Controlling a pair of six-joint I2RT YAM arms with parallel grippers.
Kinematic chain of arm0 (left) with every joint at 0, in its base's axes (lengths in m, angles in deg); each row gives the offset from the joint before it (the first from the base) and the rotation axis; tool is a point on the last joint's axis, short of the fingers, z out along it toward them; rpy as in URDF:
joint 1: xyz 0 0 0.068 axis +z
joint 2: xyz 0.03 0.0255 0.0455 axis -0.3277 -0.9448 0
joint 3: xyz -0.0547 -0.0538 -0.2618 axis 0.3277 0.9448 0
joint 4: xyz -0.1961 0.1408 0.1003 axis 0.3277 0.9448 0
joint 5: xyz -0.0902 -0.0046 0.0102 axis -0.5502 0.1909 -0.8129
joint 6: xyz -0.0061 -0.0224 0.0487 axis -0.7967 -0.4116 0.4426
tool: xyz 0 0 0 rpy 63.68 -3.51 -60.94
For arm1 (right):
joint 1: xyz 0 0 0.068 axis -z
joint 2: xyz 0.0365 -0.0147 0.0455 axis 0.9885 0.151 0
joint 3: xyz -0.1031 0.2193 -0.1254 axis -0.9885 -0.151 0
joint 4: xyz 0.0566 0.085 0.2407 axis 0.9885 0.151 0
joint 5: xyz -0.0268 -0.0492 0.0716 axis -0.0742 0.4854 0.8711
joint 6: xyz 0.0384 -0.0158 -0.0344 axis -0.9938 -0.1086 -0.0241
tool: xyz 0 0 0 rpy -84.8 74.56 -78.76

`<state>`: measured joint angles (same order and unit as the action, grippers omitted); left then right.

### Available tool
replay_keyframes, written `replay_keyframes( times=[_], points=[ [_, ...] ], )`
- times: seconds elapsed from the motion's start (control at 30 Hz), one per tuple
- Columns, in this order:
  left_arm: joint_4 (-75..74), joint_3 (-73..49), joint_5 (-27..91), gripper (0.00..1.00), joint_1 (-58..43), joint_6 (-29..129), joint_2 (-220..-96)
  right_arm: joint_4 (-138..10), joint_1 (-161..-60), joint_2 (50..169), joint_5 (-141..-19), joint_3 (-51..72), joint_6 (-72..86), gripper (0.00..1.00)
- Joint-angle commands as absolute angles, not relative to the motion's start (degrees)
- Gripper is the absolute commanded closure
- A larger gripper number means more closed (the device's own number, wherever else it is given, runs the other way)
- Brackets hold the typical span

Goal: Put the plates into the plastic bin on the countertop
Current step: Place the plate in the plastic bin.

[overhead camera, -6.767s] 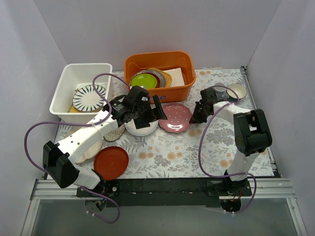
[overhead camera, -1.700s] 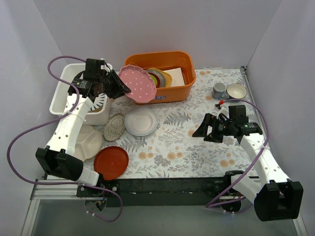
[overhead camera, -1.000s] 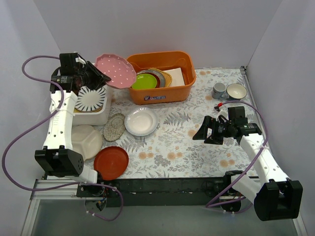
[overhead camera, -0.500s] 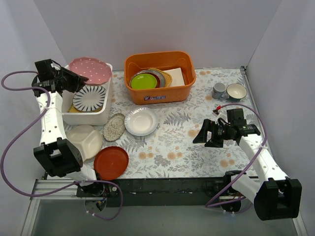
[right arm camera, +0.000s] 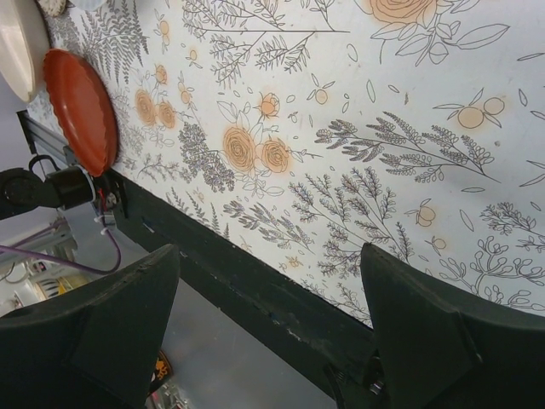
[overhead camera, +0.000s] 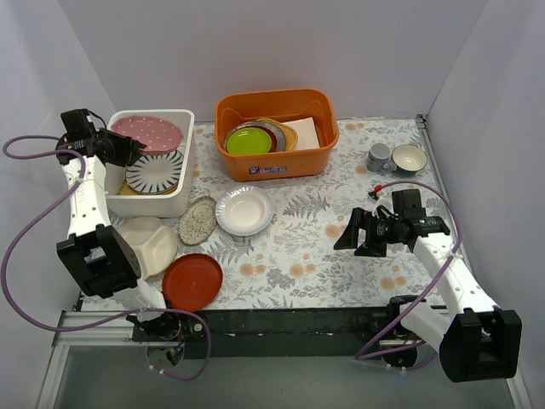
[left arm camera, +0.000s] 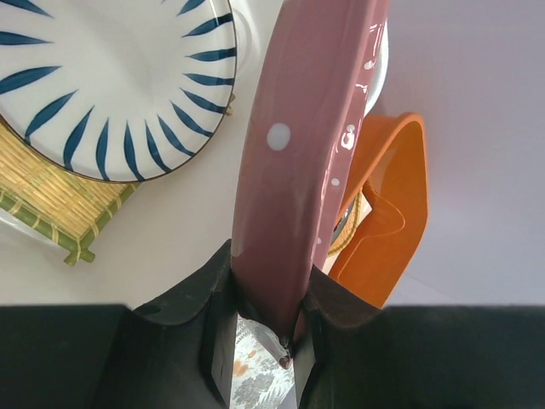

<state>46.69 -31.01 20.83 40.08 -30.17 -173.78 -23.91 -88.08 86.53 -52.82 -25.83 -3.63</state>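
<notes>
Fern-print countertop (overhead camera: 298,256) with plastic bin (overhead camera: 145,204), orange tub (overhead camera: 277,164), two cups (overhead camera: 381,157), four loose plates (overhead camera: 244,210)

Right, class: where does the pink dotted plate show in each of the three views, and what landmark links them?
Top external: upper left, the pink plate over the white bin's far end, held by the left gripper.
Left wrist: the plate runs edge-on up the centre from the gripper.
Right wrist: not in it.
Shared landmark: the blue-striped plate beside it, in top and left wrist views.

Reaching up and far left with the left arm, left gripper (left arm camera: 272,268) pinched tight on the pink scalloped plate (left arm camera: 294,162); hovering low with the right gripper (right arm camera: 269,253), jaws spread wide.
</notes>
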Motion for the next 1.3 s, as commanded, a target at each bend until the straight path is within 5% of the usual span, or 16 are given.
replay_keyframes(
  times=[0.0, 1.07, 1.27],
  points=[
    [39.89, -30.48, 18.65, 1.0, 40.84, -32.31, -171.35, -24.35, -88.17, 85.05, -53.79, -26.27, -2.44, 0.06],
    [35.58, -22.56, 20.5, 1.0, 41.28, -30.82, -181.02, -24.61, -88.17, 85.05, -53.88, -26.1, -2.35, 0.07],
    [36.1, -22.56, 19.27, 0.76, 41.28, -30.29, -182.34, -24.17, -88.08, 85.14, -54.49, -26.01, -2.35, 0.06]
  ],
)
